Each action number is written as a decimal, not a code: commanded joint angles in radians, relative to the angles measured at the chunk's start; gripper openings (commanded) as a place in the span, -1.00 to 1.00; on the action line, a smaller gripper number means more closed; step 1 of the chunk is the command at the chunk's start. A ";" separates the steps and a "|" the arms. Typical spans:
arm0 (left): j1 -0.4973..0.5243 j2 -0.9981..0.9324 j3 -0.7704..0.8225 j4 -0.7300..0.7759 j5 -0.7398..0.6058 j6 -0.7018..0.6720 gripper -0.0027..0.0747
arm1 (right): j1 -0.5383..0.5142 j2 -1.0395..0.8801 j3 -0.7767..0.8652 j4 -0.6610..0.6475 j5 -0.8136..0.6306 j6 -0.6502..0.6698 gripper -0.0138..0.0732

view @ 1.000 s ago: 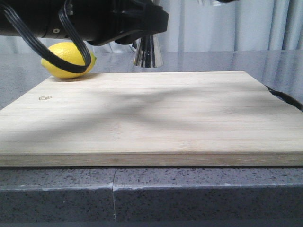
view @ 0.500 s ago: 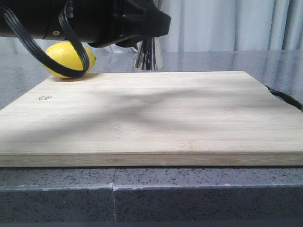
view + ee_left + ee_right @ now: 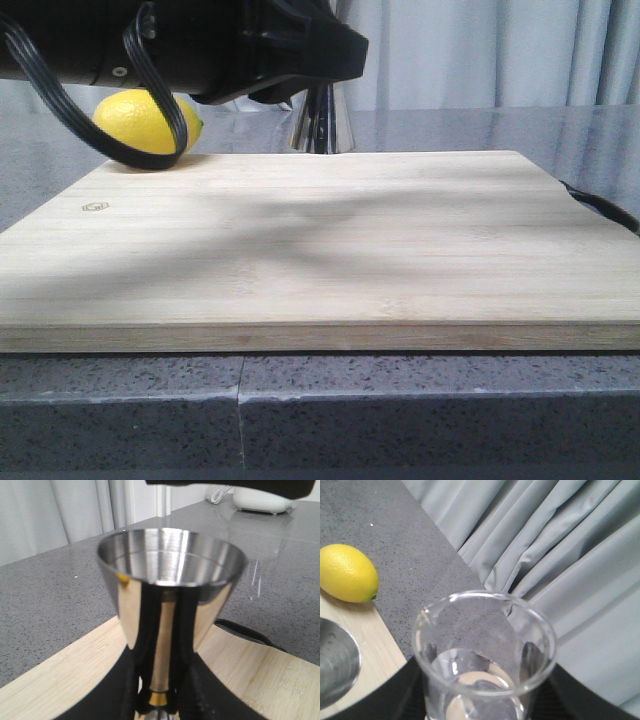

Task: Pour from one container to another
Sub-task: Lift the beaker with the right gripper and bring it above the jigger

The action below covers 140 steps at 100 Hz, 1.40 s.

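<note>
Left wrist view shows the left claw clamped on the jigger; the right claw grips the beaker. Misaligned tilting could spill onto the board.

In the front view the matte black, rounded body of the left arm fills the upper left corner, ending toward the right in a blunt, angular black housing with moulded edges. One thick, glossy black cable loops down from its underside in a wide curve and rises back into the casing. A small round silver screw head sits in the black shell near the cable.

In the left wrist view the black fingers are broad, dark and finely textured, with softly rounded outlines.

In the right wrist view only dark, smooth black finger edges show, blurred, at the lower corners.
</note>
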 commanded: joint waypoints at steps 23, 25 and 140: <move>0.002 -0.044 -0.033 -0.011 -0.080 -0.017 -0.98 | -0.004 -0.029 -0.040 -0.055 -0.070 -0.006 -0.33; 0.002 -0.044 -0.033 -0.011 -0.080 -0.017 -0.98 | -0.004 -0.029 -0.040 -0.060 -0.070 -0.006 -0.33; 0.002 -0.044 -0.033 -0.010 -0.080 -0.017 -0.98 | 0.043 -0.029 -0.040 -0.291 -0.060 -0.006 -0.33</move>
